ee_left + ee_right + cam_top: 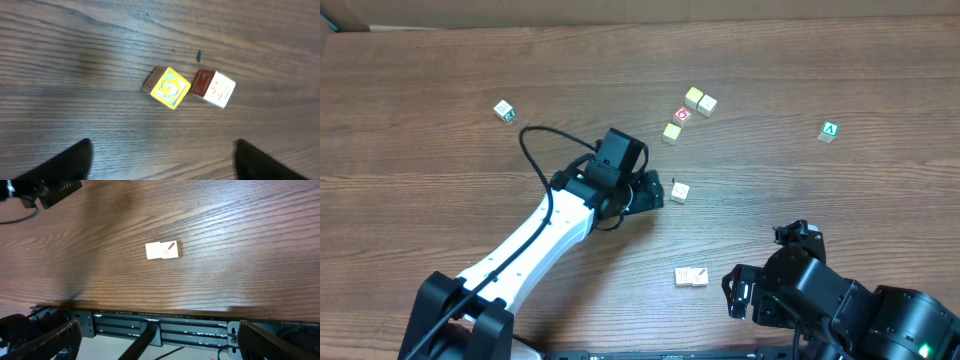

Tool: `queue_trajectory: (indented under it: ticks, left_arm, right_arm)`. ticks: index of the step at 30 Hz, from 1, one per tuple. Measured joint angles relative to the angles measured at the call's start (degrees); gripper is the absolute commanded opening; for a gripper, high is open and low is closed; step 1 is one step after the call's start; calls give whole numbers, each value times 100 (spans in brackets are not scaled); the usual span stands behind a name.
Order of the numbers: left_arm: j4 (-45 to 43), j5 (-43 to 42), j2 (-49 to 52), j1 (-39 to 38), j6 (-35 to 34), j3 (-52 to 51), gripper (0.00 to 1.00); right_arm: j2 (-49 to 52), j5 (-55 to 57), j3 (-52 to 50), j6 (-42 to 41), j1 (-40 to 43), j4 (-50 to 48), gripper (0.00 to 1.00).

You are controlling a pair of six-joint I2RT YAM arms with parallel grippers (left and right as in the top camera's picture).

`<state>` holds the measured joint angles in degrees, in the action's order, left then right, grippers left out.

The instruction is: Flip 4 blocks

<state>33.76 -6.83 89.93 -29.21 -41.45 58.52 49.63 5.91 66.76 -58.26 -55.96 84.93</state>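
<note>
Several small blocks lie on the wooden table. A cream block (679, 192) sits just right of my left gripper (655, 190). Two cream blocks lie side by side (691, 277) near the front, and the right wrist view shows this pair (162, 250) with a red mark on one. Two yellow blocks (672, 131) and a cream block (700, 100) cluster at the back. In the left wrist view, a yellow-faced block (170, 88) lies ahead of my open left gripper (162, 145). My right gripper (159, 327) is open over the table's front edge, holding nothing.
A red-faced cube (682, 115) sits in the back cluster. A cube with red and cream faces (212, 88) touches the yellow block. A green "A" cube (830, 131) lies far right and a green-marked cube (503, 110) far left. A metal frame (160, 325) runs under the table's front edge.
</note>
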Motion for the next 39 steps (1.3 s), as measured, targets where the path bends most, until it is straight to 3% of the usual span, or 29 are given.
queue_trajectory:
  ticks: [7,13,19,23,25,39]
  left_arm:
    - [-293,-63,160,2,-1611,2,68]
    - [-422,-304,811,2,-2424,96,69]
    - [-291,-531,1561,2,-2621,704,68]
    - [-243,-584,1764,2,-2684,981,49]
    - [-245,-586,1784,11,-2736,1027,44]
    - [50,-579,1788,258,-2765,1043,49]
  right_arm:
    - [4,-59,0,-4,0,13,100]
    - [4,-105,0,-4,0,15,100]
    - [4,-118,0,-2,0,26,100]
    - [4,-120,0,-2,0,98,100]
    - [4,-118,0,-2,0,127,100]
    - [4,-120,0,0,0,151,100]
